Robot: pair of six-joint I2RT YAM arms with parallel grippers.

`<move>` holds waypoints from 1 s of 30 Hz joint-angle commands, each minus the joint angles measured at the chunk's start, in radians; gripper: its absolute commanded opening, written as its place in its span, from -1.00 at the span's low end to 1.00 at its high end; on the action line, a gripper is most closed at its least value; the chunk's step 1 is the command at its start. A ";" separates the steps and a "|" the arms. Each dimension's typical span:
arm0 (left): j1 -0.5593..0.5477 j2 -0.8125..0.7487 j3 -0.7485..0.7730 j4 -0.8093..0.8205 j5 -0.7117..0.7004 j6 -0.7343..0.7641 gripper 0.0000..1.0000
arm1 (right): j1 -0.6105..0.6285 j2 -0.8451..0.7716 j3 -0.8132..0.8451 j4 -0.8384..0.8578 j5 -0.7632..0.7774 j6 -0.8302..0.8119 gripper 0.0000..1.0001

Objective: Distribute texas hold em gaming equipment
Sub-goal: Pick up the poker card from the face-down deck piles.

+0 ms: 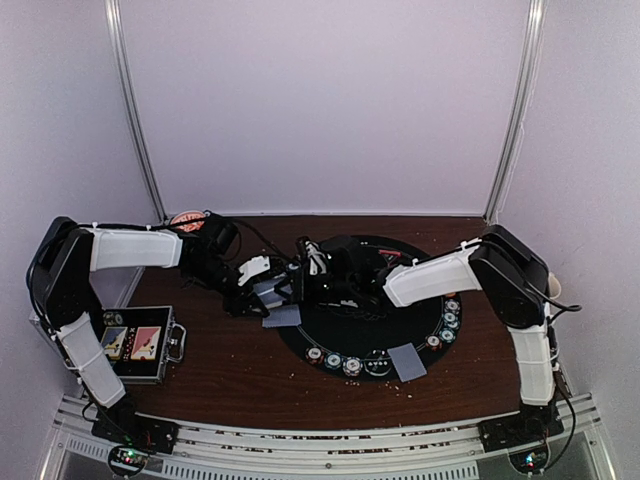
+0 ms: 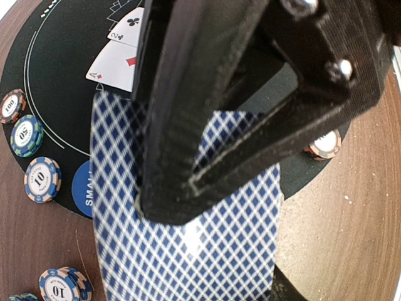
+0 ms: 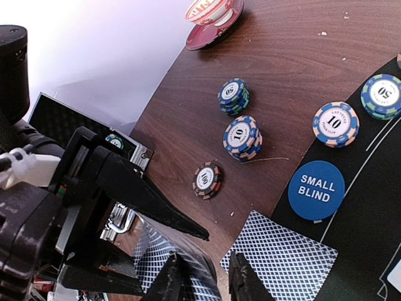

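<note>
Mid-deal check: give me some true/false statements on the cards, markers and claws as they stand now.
1. The left claw holds a stack of blue-patterned cards. True.
2. The SMALL BLIND button is red. False: it is blue.
3. The black case lies on the round mat. False: it lies on the wooden table, left of the mat.
4. A face-down card lies beside the SMALL BLIND button. True.
5. The right claw grips a chip. False: no chip is between its fingers.
</note>
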 commanded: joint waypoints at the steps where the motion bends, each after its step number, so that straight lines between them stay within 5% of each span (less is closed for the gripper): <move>1: -0.005 -0.018 0.011 0.019 0.042 0.010 -0.03 | -0.013 -0.049 -0.028 -0.060 0.072 -0.020 -0.52; 12: -0.004 -0.013 0.012 0.019 0.035 0.009 -0.03 | -0.005 -0.091 -0.052 -0.060 0.077 -0.023 -0.99; 30: -0.004 -0.015 0.011 0.019 0.031 0.006 -0.03 | -0.071 -0.306 -0.177 -0.163 0.160 -0.178 -1.00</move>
